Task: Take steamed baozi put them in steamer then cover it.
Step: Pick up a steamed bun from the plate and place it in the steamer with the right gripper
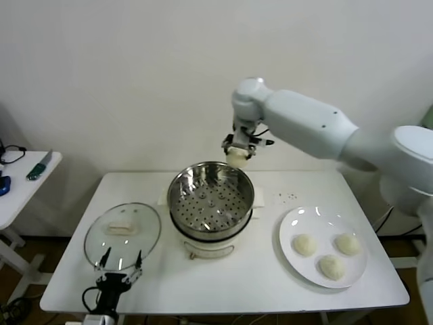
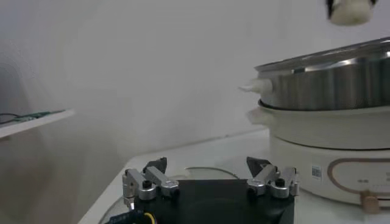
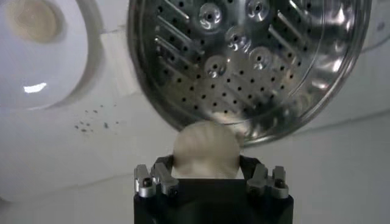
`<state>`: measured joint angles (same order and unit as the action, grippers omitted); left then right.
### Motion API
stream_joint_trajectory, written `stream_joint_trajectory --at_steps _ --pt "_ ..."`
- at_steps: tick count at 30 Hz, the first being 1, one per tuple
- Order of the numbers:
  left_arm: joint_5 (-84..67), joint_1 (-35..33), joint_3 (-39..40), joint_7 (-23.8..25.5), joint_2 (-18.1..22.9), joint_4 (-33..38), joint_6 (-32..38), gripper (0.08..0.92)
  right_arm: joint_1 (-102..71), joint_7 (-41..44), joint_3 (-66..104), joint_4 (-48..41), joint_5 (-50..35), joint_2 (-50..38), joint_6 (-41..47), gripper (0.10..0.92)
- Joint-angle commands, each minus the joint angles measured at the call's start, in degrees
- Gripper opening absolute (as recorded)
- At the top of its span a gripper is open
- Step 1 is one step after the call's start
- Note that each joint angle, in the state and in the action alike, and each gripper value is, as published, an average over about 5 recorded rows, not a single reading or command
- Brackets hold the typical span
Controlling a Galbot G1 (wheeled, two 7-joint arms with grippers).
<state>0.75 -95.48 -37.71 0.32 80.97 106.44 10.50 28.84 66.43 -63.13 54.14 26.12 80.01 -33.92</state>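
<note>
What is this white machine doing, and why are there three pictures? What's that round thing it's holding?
It's a robot with two arms, and each arm ends in a gripper, a kind of pinching hand. One picture comes from a camera on its head, looking down at a white table. The other two come from cameras on its wrists.

The right gripper is shut on a steamed baozi, a soft bun, held above the far rim of the shiny steamer. The steamer is empty, with little holes in its floor.

Three more buns wait on the white plate. The glass cover lies flat on the table beside the steamer. The left gripper waits open at the cover's near edge.
</note>
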Motion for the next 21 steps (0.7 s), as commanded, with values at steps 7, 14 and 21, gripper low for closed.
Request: stream_joint_trajectory --at_steps 7,14,21 --pt "-0.5 -0.8 0.0 -0.3 -2.2 0.9 -0.9 0.823 -6.9 -1.5 1.7 -8.0 10.1 12.6 -4.9 0.712" --pt "-0.6 -1.3 0.0 -0.3 -2.7 1.2 -1.0 0.823 -8.3 -1.3 0.8 -11.3 8.9 13.7 -4.5 0.712" --pt "-0.5 -1.5 -0.1 -0.4 -2.6 1.0 -1.1 0.823 -8.8 -0.9 -0.2 -11.3 7.5 12.7 -3.7 0.721"
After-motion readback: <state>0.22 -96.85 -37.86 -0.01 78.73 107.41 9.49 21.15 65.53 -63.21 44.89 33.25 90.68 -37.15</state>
